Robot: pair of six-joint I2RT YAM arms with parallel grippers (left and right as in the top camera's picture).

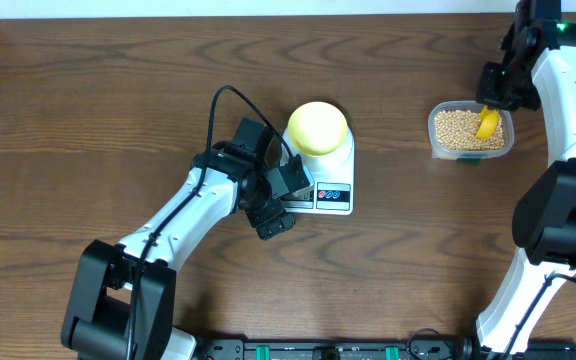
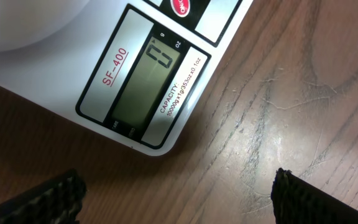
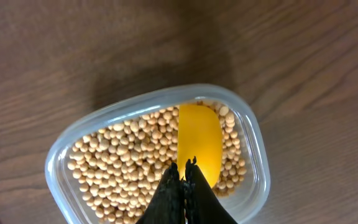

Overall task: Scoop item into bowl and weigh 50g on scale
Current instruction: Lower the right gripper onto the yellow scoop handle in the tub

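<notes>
The left hand (image 1: 286, 203), fingers wide apart, hovers at 7 o'clock of the white digital kitchen scale (image 1: 334, 197). The small pale yellow-green bowl (image 1: 317, 127) sits on it, apparently empty, so no scooping looks done. At 3 o'clock, tan beans (image 1: 453, 130) fill a clear plastic tub (image 1: 436, 135). In the wrist view a yellow scoop (image 3: 199, 142) lies 12-to-6 and the right hand (image 3: 183, 169) is pinched together at its near end.

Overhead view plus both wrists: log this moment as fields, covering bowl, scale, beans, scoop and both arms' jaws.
scale: display shows zero
bowl: on scale platform, no beans seen inside
beans: in clear tub
scoop: lying in beans
left jaws: open, over scale's front corner
right jaws: shut at scoop's near end; grip unclear
</notes>
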